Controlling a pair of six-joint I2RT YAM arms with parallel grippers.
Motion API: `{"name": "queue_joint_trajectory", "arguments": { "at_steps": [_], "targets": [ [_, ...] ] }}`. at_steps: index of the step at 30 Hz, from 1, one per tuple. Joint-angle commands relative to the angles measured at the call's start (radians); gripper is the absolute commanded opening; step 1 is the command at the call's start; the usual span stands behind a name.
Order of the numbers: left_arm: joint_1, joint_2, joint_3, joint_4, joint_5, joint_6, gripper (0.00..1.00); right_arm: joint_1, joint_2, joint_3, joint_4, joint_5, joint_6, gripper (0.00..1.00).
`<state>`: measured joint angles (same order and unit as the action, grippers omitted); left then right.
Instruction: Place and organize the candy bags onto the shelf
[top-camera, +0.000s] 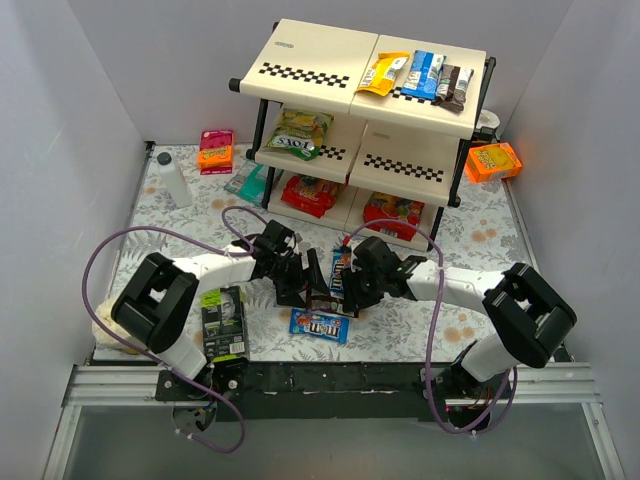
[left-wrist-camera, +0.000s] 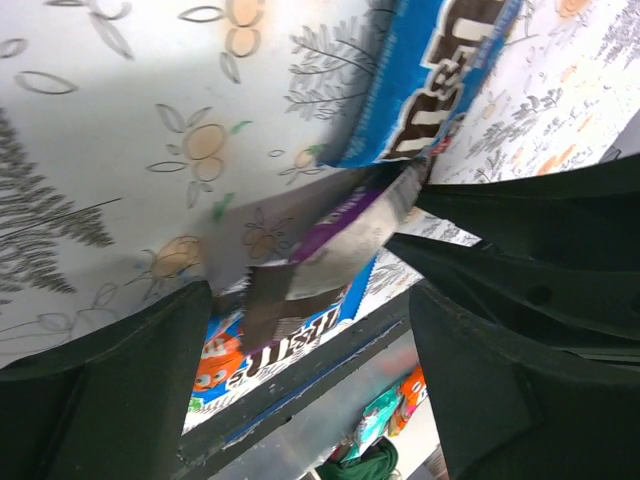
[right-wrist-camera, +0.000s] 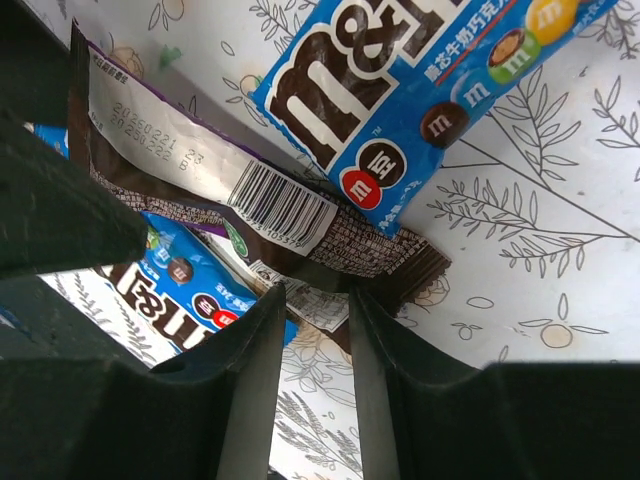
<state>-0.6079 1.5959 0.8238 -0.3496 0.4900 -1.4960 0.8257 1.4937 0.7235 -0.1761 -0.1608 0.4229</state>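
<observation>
A dark brown bar (right-wrist-camera: 290, 205) with a white barcode label lies on the table between my two grippers. My right gripper (right-wrist-camera: 315, 297) is part open at one end of it, the jaws a little apart. My left gripper (left-wrist-camera: 310, 300) is open, its fingers (left-wrist-camera: 110, 390) wide apart on either side of the bar's other end (left-wrist-camera: 300, 275). In the top view the grippers meet mid-table, left (top-camera: 298, 285) and right (top-camera: 347, 290). One blue M&M's bag (top-camera: 320, 325) lies in front of them, another (top-camera: 341, 267) just behind. The shelf (top-camera: 300, 55) stands at the back.
The shelf holds a yellow bag (top-camera: 383, 72), M&M's (top-camera: 420, 75) and dark bars (top-camera: 455, 85) on top, a Fox's bag (top-camera: 298, 133) below, and red bags (top-camera: 312, 193) lowest. A teal bag (top-camera: 247, 180), white bottle (top-camera: 172, 178), orange boxes (top-camera: 215, 150) (top-camera: 493, 160) and black-green carton (top-camera: 223, 322) stand around.
</observation>
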Motion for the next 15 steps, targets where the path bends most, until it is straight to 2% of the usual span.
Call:
{"name": "queue_joint_trajectory", "arguments": {
  "at_steps": [1, 7, 15],
  "targets": [
    [-0.016, -0.039, -0.020, 0.047, 0.027, 0.005, 0.74, 0.001, 0.060, 0.002, -0.036, 0.004, 0.068, 0.40],
    [-0.016, -0.068, -0.063, 0.081, 0.009, -0.027, 0.51, 0.001, 0.065, 0.017, -0.046, -0.005, 0.068, 0.40],
    [-0.016, -0.079, -0.040, 0.089, -0.011, -0.004, 0.35, 0.000, 0.079, 0.028, -0.097, 0.038, 0.002, 0.39]
  ]
}}
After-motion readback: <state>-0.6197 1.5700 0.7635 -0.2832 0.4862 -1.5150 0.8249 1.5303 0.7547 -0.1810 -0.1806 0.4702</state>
